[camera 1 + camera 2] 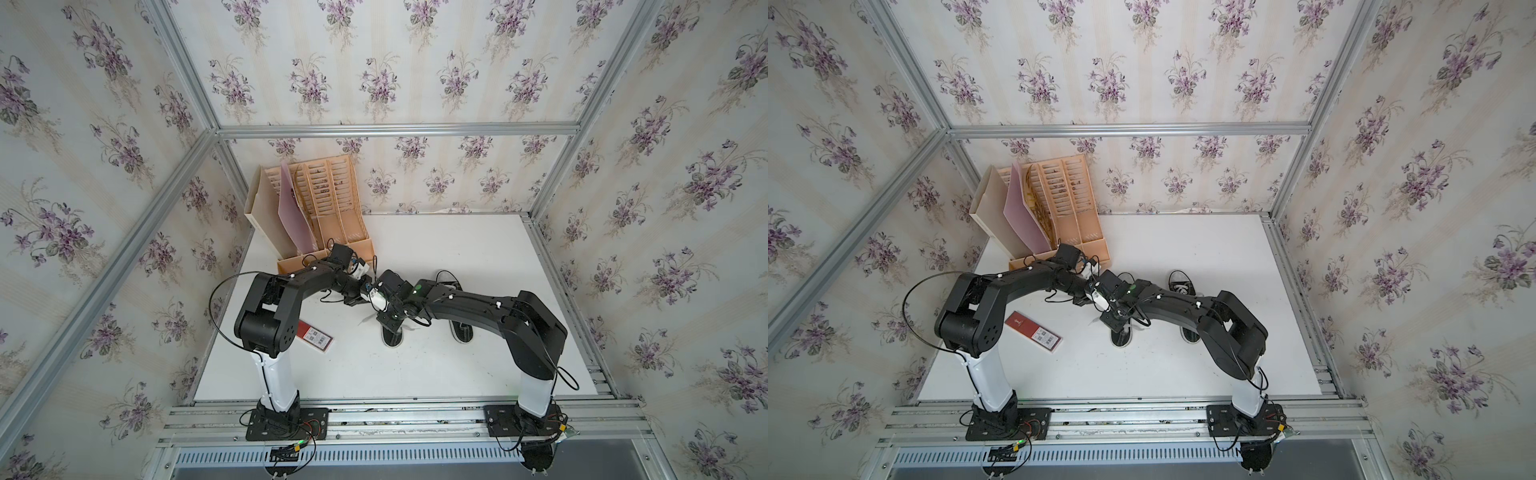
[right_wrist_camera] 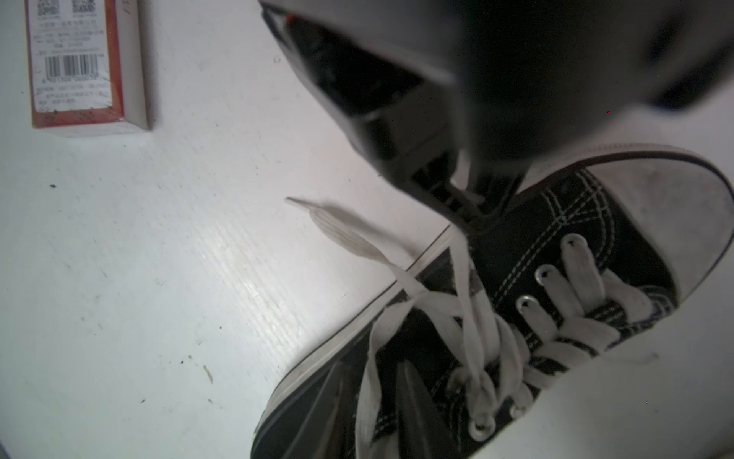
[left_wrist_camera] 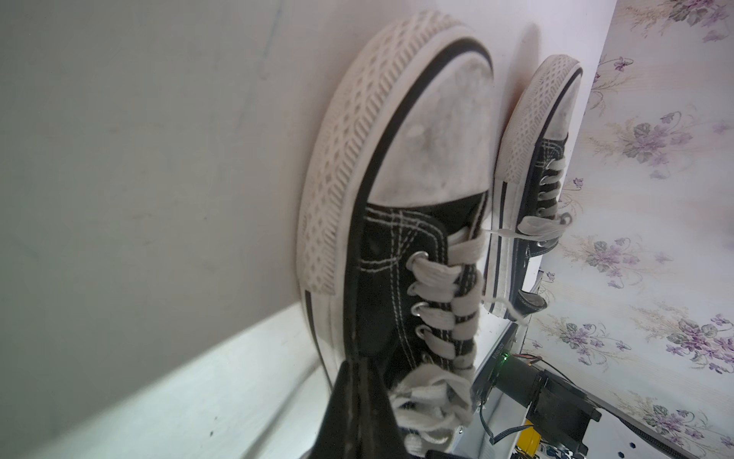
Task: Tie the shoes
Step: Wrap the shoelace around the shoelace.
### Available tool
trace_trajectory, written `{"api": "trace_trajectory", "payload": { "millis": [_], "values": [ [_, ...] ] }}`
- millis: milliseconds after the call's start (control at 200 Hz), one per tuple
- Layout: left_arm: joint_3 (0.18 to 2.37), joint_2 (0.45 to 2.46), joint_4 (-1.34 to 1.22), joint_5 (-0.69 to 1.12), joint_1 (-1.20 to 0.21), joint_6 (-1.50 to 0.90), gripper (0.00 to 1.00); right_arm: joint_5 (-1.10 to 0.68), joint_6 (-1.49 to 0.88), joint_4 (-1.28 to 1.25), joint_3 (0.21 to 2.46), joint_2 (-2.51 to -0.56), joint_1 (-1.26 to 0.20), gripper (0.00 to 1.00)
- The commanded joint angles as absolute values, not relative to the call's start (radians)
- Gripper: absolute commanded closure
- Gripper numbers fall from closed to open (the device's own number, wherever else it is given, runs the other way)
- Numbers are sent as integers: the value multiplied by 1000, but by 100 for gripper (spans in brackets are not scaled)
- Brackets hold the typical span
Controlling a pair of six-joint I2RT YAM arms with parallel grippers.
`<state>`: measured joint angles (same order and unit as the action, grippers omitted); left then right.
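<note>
Left of centre in both top views, a peach slotted file rack (image 1: pixel 332 199) stands on the white table (image 1: pixel 478 257), a pink folder (image 1: pixel 293 216) leaning in it. Below it in the frame lies a red box (image 1: pixel 318 337) (barcode label up). Floral wallpaper (image 1: pixel 374 83) covers the walls.

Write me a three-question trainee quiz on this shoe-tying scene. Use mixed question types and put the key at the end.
1. True or false: the left gripper and the right gripper are both at the same shoe.
2. The red box lies: A) flat on the table; B) inside a shoe; C) in a gripper.
3. Which gripper pinches the lace strand that runs up from that shoe?
Key: 1 true; 2 A; 3 left.
</note>
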<state>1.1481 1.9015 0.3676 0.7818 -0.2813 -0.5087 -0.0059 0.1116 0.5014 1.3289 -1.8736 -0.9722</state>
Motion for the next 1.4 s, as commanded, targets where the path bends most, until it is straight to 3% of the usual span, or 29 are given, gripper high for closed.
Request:
{"api": "trace_trajectory", "payload": {
  "millis": [0, 205, 909, 1394],
  "values": [
    [1162, 1905, 327, 836, -281, -502, 100, -25, 112, 590, 1318, -1841, -973, 69],
    [1170, 1908, 333, 839, -282, -495, 100, -41, 95, 579, 1333, -1809, -967, 65],
    [1172, 1936, 319, 842, -281, -502, 100, -7, 156, 623, 1355, -1941, -968, 66],
    [1174, 1911, 329, 827, -282, -489, 100, -73, 128, 598, 1390, -1856, -944, 100]
  ]
}}
